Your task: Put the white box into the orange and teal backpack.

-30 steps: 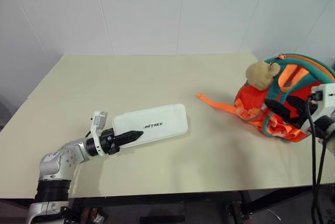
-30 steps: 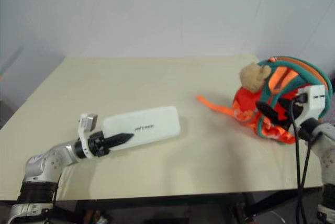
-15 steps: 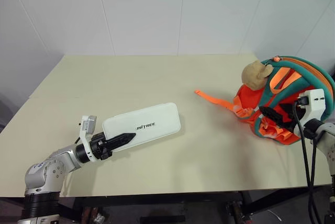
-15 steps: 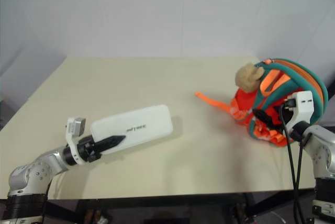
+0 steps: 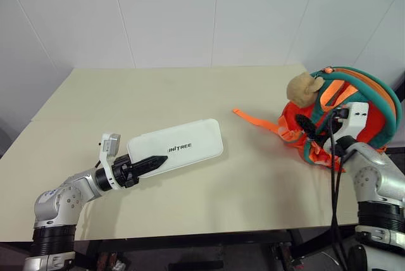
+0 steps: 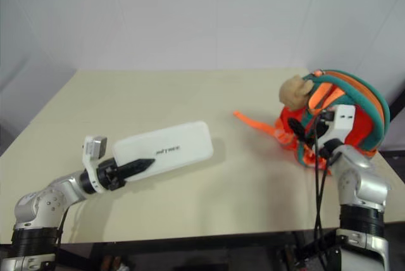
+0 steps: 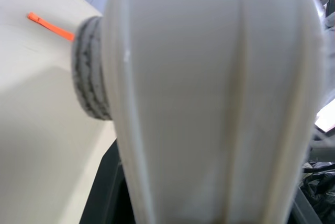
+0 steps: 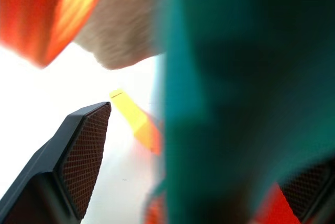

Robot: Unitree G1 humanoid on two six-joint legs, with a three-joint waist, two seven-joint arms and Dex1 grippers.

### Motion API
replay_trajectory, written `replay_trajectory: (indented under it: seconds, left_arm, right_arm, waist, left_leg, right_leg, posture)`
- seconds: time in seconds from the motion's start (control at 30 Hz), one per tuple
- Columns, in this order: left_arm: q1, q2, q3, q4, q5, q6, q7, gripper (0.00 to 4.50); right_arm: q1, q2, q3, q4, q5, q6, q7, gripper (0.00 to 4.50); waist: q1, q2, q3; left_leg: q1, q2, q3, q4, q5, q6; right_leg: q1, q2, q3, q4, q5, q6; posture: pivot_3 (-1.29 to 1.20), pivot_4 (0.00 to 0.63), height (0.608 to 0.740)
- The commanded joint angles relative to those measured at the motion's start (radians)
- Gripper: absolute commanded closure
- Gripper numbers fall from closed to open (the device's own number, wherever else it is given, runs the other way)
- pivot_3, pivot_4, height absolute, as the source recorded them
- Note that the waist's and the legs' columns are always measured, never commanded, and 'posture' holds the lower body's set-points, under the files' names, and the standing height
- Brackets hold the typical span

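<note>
White box (image 5: 176, 145), orange and teal backpack (image 5: 357, 103), tan bear (image 5: 300, 88), beige table (image 5: 190, 94).

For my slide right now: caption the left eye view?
Left claw holds white box; right claw open at the backpack.

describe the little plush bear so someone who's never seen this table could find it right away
Start at the cream table and go to its right edge, where the orange and teal backpack sits. The plush bear hangs at the backpack's upper left side. It is the one tan, fuzzy thing among bright orange and teal fabric.
</note>
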Motion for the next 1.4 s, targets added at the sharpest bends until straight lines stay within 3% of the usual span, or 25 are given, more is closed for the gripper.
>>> replay_trajectory:
  seconds: [0.03,0.33,0.43,0.57,0.83,1.1,1.2,1.4]
  left_arm:
    - [-0.013,0.014,0.008,-0.012,-0.027,-0.003,-0.014,3.13]
    - [0.003,0.028,0.024,-0.007,-0.018,-0.019,-0.009,3.13]
    - [-0.011,0.017,0.078,0.019,-0.055,-0.001,0.033,3.13]
    - [-0.010,0.054,0.101,0.065,-0.037,-0.018,0.026,3.13]
    - [0.023,0.137,0.110,0.129,0.005,-0.064,-0.017,3.13]
    - [0.023,0.145,0.127,0.154,0.004,-0.088,-0.005,3.13]
    - [0.029,0.158,0.147,0.182,0.005,-0.099,-0.010,3.13]
    - [0.065,0.215,0.184,0.247,0.018,-0.118,-0.035,3.13]
  right_arm:
    - [-0.024,-0.001,-0.007,-0.017,0.007,-0.050,0.011,0.60]
    - [-0.032,-0.007,0.011,0.003,0.007,-0.057,0.055,3.66]
    - [-0.041,-0.009,0.041,-0.015,0.032,-0.023,0.115,4.43]
    - [-0.060,-0.007,0.092,-0.075,0.077,0.053,0.194,4.44]
    - [-0.150,0.034,0.201,-0.307,0.327,0.346,0.336,4.44]
    - [-0.247,0.089,0.191,-0.383,0.588,0.574,0.323,4.44]
    - [-0.243,0.058,0.193,-0.421,0.738,0.706,0.352,4.44]
    - [-0.168,-0.086,0.210,-0.444,0.885,0.893,0.423,4.44]
  waist:
    - [0.000,0.000,0.000]
    - [-0.003,0.000,0.000]
    - [-0.006,0.000,0.000]
    - [-0.013,0.000,0.000]
    - [-0.029,0.000,0.001]
    - [-0.023,-0.002,0.002]
    - [-0.022,-0.002,0.002]
    - [-0.022,-0.006,0.003]
  left_leg:
    - [0.000,0.000,0.000,0.000,0.000,0.000]
    - [0.000,0.000,0.001,0.000,0.000,0.000]
    - [0.001,0.000,0.001,0.000,0.000,0.000]
    - [0.002,0.001,0.002,0.000,0.000,0.000]
    - [0.002,0.002,0.004,-0.002,0.000,0.000]
    - [0.002,0.003,0.004,-0.002,-0.001,0.000]
    - [0.002,0.003,0.004,-0.002,-0.001,0.000]
    - [0.001,0.004,0.004,-0.003,-0.003,0.000]
  right_leg:
    - [0.000,0.000,0.000,0.000,0.000,0.000]
    - [0.000,0.000,0.001,0.001,0.000,0.000]
    - [0.000,0.000,0.001,0.001,0.000,0.000]
    - [0.000,0.000,0.002,0.003,0.000,0.000]
    - [-0.002,0.001,0.002,0.003,0.000,-0.001]
    - [-0.003,0.001,0.002,0.003,-0.001,-0.002]
    - [-0.003,0.001,0.002,0.003,-0.002,-0.003]
    - [-0.003,0.001,0.001,0.002,-0.003,-0.006]
  posture:
    - [0.00,0.150,0.740]
    - [0.00,0.150,0.740]
    - [0.00,0.150,0.740]
    - [0.00,0.150,0.740]
    - [0.00,0.150,0.740]
    - [0.00,0.150,0.740]
    - [0.00,0.150,0.740]
    - [0.00,0.150,0.740]
